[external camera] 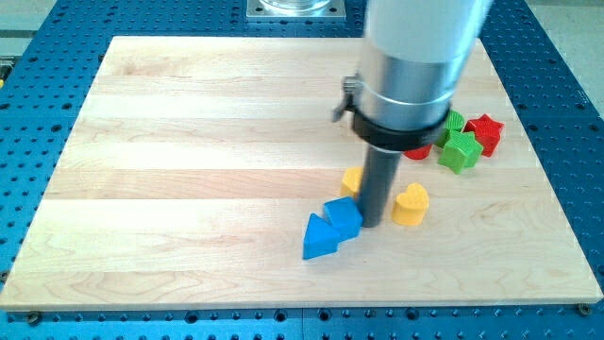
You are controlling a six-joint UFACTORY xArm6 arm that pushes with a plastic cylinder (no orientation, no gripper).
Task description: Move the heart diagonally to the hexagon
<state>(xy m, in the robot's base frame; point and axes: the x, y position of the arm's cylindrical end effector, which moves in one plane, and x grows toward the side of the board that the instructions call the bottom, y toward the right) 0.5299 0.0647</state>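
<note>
Clearly, yellow heart (411, 205) lies just right of my tip (374, 223); no jaws show.

Two blue blocks (330, 227), two yellow (411, 205), two green (460, 151) and two red (487, 132).

Single camera view, looking down at a slant from the near edge of the counter (189, 113), whole wooden board in frame, arm column close at the view's top
</note>
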